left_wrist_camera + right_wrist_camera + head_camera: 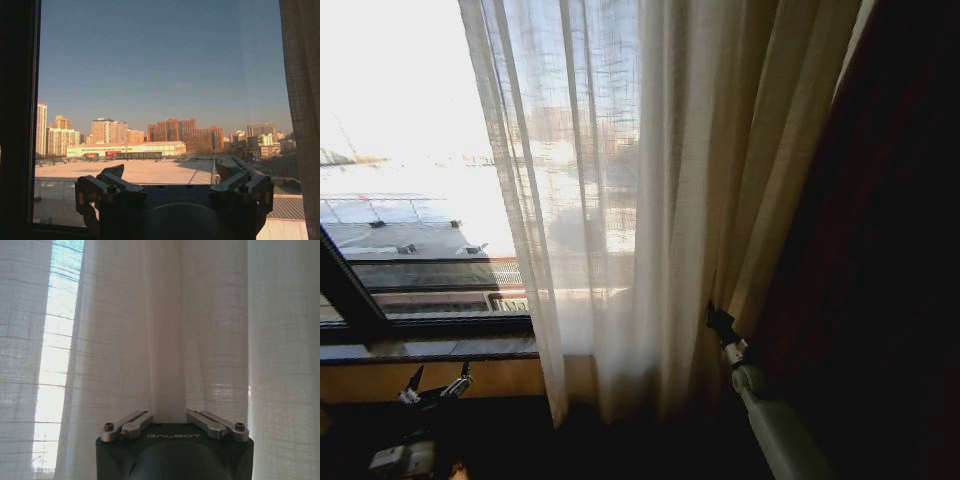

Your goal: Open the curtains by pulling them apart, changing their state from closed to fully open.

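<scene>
The right pincer (718, 322) is up against the curtains (620, 200), low down where the sheer folds meet the dark drape (880, 250) on the right. In the right wrist view its 2 fingers (127, 424) slant in around a fold of white fabric, and the cloth runs down between them, so I read that as clamped on the curtain, though the tips themselves are buried in the folds. That grip makes sense: take a bunch near the bottom and the whole panel can be dragged sideways.

The curtains hang bunched across the middle and right of the window, with bare glass already showing on the left. From how they lie, the job looks partly done on this side; the panel is gathered but not pushed all the way to the drape.

The left pincer (435, 385) sits low at the left, just under the window ledge (430, 348), spread wide with nothing in it. Its own camera looks straight out through clear glass at rooftops and tower blocks, with only a strip of curtain along one edge, so it's parked well apart from the fabric.

In the way: the black window frame (345, 295) slants along the left, and the heavy drape crowds the right arm (780, 430), leaving little room on that side to pull into.
</scene>
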Robot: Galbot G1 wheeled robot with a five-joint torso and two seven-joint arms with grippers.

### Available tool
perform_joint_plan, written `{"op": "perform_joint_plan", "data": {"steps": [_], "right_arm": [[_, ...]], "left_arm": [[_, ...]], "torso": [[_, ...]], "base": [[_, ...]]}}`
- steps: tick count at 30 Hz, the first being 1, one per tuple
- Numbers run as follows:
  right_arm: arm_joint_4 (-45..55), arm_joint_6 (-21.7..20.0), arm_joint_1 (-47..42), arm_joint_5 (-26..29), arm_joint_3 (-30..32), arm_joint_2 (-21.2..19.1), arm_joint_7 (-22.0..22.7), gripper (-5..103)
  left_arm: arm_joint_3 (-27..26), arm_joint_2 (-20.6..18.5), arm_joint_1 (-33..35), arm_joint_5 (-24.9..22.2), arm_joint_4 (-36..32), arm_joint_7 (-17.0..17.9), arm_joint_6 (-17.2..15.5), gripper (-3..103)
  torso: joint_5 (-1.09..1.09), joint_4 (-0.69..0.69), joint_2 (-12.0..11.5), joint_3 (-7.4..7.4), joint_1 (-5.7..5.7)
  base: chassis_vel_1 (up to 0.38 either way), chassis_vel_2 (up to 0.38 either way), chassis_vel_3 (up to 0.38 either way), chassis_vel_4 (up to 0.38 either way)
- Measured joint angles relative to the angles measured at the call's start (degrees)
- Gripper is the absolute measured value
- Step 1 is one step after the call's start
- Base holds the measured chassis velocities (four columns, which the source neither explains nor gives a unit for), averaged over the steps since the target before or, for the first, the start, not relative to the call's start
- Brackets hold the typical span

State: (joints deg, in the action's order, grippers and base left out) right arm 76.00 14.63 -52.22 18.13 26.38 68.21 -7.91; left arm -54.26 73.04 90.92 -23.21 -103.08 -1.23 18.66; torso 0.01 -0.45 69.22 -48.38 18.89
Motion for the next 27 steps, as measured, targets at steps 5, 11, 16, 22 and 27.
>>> {"op": "perform_joint_plan", "data": {"steps": [5,11,16,22,27], "right_arm": [[-8.5,-2.1,5.5,-0.9,1.6,-1.8,7.0,0],[-15.9,-2.9,9.2,-3.1,4.6,-2.9,12.7,0],[-18.7,-3.9,9.5,-5.1,6.9,-4.8,16.5,0],[-15.3,-4.0,7.0,-4.9,6.9,-5.0,16.6,0],[-12.0,-4.0,5.7,-2.8,6.1,-4.3,14.9,0]], "left_arm": [[0.0,0.0,0.0,0.0,0.0,0.0,0.0,100],[0.0,0.0,0.0,0.0,0.0,0.0,0.0,100],[0.0,0.0,0.0,0.0,0.0,0.0,0.0,100],[0.0,0.0,0.0,0.0,0.0,0.0,0.0,100],[0.0,0.0,0.0,0.0,0.0,0.0,0.0,100]], "torso": [[-0.02,0.0,0.0,0.02,-0.01],[-0.05,0.02,0.0,0.01,0.0],[-0.02,0.0,0.0,0.01,0.0],[0.0,-0.01,0.0,0.0,0.0],[0.02,-0.01,0.0,-0.01,0.0]], "base": [[0.0,0.0,0.0,0.0],[0.0,0.0,0.0,0.0],[0.0,0.0,0.0,0.0],[0.0,0.0,0.0,0.0],[0.0,0.0,0.0,0.0]]}}
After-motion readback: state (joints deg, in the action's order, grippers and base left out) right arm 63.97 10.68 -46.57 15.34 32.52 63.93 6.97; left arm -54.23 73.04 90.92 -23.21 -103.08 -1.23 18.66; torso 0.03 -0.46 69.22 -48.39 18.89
